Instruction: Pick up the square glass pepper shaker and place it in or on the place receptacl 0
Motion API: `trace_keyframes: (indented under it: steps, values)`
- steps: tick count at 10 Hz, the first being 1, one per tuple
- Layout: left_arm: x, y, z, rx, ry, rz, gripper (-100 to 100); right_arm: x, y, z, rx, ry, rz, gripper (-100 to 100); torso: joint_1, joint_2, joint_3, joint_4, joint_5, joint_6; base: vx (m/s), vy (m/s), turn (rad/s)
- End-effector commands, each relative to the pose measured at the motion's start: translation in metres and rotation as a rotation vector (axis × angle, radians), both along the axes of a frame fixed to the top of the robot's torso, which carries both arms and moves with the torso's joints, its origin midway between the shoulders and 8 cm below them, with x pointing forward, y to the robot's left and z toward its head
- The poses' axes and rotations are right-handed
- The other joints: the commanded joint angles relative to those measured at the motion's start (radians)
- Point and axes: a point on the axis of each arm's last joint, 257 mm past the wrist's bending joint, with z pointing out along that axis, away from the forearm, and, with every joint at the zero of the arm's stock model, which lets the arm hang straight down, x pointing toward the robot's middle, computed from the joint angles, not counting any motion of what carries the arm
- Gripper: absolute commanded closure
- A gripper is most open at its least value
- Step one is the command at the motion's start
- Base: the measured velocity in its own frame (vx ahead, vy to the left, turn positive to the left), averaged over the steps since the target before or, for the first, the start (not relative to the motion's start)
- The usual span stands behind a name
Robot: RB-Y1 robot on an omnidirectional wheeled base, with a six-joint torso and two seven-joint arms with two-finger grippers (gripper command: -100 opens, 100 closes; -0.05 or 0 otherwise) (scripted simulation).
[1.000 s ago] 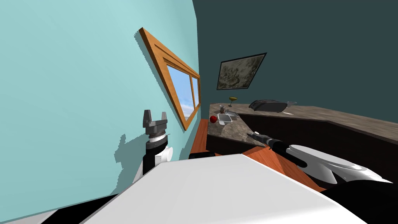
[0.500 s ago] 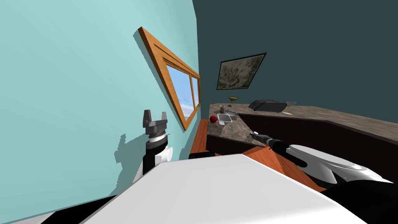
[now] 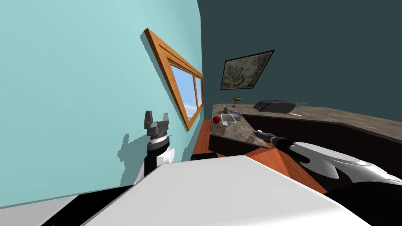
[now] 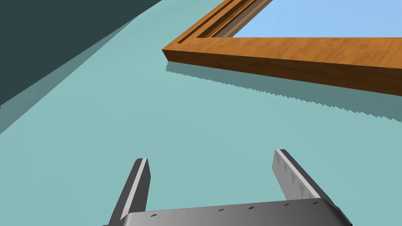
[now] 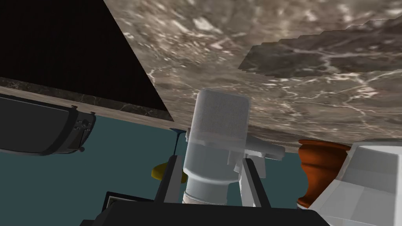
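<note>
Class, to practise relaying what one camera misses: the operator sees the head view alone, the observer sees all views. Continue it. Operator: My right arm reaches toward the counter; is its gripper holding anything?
Observer: Yes. The right wrist view shows the right gripper shut on a pale, translucent shaker.
Operator: How is it held?
Observer: The fingers press the sides of its rounder part; its square frosted end sticks out past their tips.

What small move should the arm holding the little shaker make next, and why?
Probably carry it farther forward over the stone countertop. The right pincer is shut on the translucent pepper shaker near the front corner, while the white square container, perhaps the goal, sits farther back beside the red apple.
</note>
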Motion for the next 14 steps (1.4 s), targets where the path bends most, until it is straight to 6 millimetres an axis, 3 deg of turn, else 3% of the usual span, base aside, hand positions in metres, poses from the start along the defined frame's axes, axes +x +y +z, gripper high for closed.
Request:
trace_keyframes:
  steps: [1, 3, 6, 14]
  values:
    - [0.000, 0.000, 0.000, 0.000, 0.000, 0.000, 0, 0.009, -0.010, 0.010, -0.022, -0.016, -0.003, 100, 0.000, 0.000, 0.000, 0.000, 0.000, 0.000, -0.061, 0.006, 0.052]
    - [0.000, 0.000, 0.000, 0.000, 0.000, 0.000, 0, 0.025, -0.035, 0.040, -0.073, -0.047, -0.020, 100, -0.001, -0.004, -0.002, -0.001, -0.001, 0.001, -0.012, -0.007, 0.096]
    - [0.000, 0.000, 0.000, 0.000, 0.000, 0.000, 0, 0.032, -0.065, 0.070, -0.128, -0.067, -0.051, 100, -0.003, -0.006, -0.004, -0.002, 0.000, 0.000, -0.017, -0.034, 0.158]
    - [0.000, 0.000, 0.000, 0.000, 0.000, 0.000, 0, 0.019, -0.136, 0.122, -0.223, -0.075, -0.162, 100, -0.004, -0.004, -0.003, -0.002, -0.001, 0.001, -0.043, -0.041, 0.189]
